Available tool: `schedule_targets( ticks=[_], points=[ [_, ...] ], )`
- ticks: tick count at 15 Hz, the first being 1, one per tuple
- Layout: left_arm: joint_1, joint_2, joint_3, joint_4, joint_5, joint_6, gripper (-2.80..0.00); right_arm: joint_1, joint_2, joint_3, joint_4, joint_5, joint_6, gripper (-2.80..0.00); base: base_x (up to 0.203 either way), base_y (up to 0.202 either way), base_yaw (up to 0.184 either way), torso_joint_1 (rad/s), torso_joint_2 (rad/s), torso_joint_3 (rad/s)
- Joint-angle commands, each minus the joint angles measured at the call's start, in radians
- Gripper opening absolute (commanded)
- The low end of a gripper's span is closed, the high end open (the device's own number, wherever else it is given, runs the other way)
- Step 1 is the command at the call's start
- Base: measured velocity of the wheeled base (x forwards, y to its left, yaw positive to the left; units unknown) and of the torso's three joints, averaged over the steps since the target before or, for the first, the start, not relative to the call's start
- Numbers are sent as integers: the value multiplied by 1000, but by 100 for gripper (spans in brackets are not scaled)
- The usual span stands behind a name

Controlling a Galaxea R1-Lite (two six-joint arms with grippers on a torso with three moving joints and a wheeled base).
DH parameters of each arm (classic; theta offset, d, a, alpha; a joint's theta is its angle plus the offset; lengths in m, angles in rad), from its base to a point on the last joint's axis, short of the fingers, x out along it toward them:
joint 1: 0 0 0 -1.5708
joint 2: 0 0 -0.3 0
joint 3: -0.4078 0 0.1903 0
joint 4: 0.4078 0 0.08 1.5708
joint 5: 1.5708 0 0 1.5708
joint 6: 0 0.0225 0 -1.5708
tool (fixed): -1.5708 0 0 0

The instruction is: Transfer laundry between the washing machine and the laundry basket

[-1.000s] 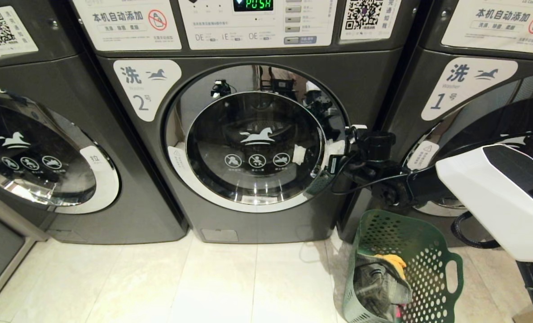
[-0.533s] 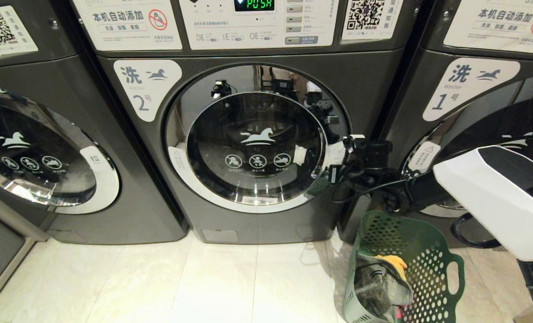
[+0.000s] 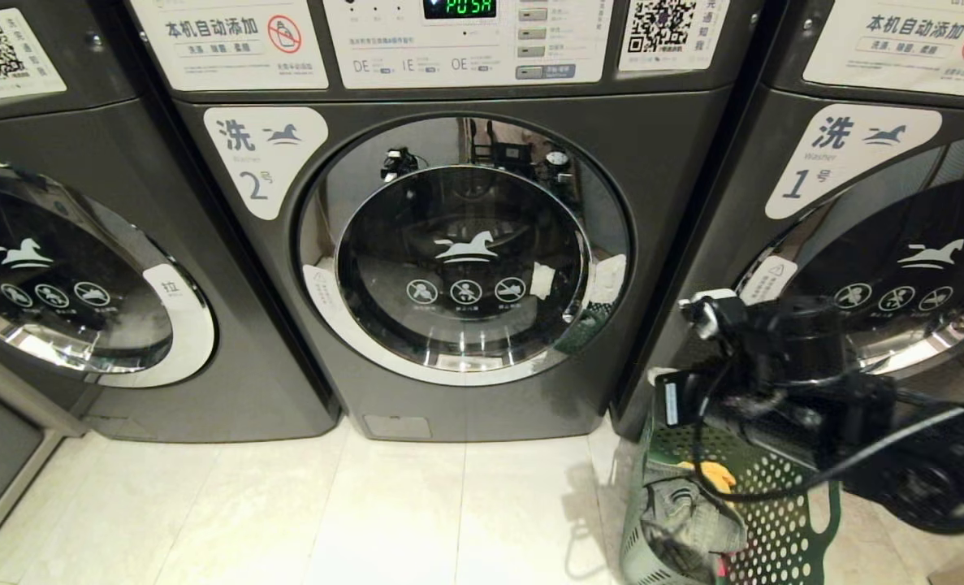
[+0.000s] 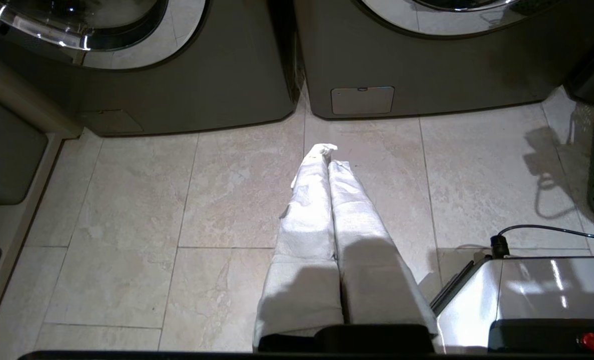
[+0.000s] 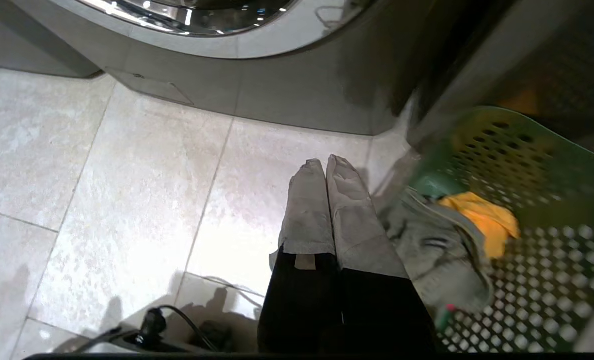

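Note:
The washing machine point(image 3: 465, 252), marked 2, stands in the middle with its round glass door closed. The green laundry basket point(image 3: 782, 528) sits on the floor at its lower right. It holds the laundry: grey-green jeans point(image 3: 689, 512) and a yellow-orange garment point(image 3: 713, 475). My right arm point(image 3: 790, 366) hangs over the basket. In the right wrist view my right gripper point(image 5: 325, 162) is shut and empty, pointing at the floor beside the basket point(image 5: 542, 155), next to the jeans point(image 5: 442, 250). My left gripper point(image 4: 327, 152) is shut and empty over the floor tiles.
A like washer marked 1 point(image 3: 847, 162) stands right behind the basket, and another washer point(image 3: 67, 268) stands at the left. The robot's white base point(image 4: 517, 295) with a cable lies near the left gripper. Pale tiled floor point(image 3: 368, 512) spreads in front of the machines.
My right arm has drawn away from the right edge of washer 2's door and swung right over the basket. The door has stayed closed.

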Motion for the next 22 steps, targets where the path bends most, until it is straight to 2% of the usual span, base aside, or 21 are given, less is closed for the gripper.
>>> schedule_targets(
  ticks=[1, 2, 3, 4, 6, 7, 9, 12, 14, 16, 17, 21, 22],
  points=[
    [1, 0, 86, -79, -6, -4, -280, 7, -326, 219, -12, -21, -5, -280, 0, 0, 0, 0, 0, 0],
    [0, 0, 121, -131, -20, -4, -280, -21, -413, 320, -22, -28, -9, -280, 0, 0, 0, 0, 0, 0],
    [0, 1, 129, -142, -59, -5, -280, -85, -471, 387, -34, -33, -15, -280, 0, 0, 0, 0, 0, 0],
    [0, 0, 148, -146, -89, -7, -280, -183, -538, 454, -46, -36, -21, -280, 0, 0, 0, 0, 0, 0],
    [0, 1, 157, -156, -111, -8, -280, -298, -722, 593, -60, -39, -48, -280, 0, 0, 0, 0, 0, 0],
    [1, 1, 159, -156, -108, -9, -280, -318, -815, 628, -49, -36, -62, -280, 0, 0, 0, 0, 0, 0],
    [1, 1, 159, -156, -103, -8, -280, -341, -1043, 663, 63, -9, -85, -280, 0, 0, 0, 0, 0, 0],
    [1, 1, 159, -156, -99, -28, -280, -373, -1465, 680, 353, 89, -165, -280, 0, 0, 0, 0, 0, 0],
    [-1, 1, 159, -156, -89, -38, -280, -396, -1675, 671, 548, 139, -199, -280, 0, 0, 0, 0, 0, 0],
    [-1, 1, 159, -156, -87, -42, -280, -419, -1750, 665, 731, 175, -195, -280, 0, 0, 0, 0, 0, 0],
    [-1, 1, 159, -156, -87, -48, -280, -427, -1748, 661, 759, 189, -190, -280, 0, 0, 0, 0, 0, 0],
    [0, -1, 163, -159, -88, -52, -280, -427, -1748, 664, 757, 180, -189, -280, 0, 0, 0, 0, 0, 0],
    [0, 0, 172, -189, -89, -51, -280, -427, -1748, 671, 746, 183, -189, -280, 0, 0, 0, 0, 0, 0]
  ],
)
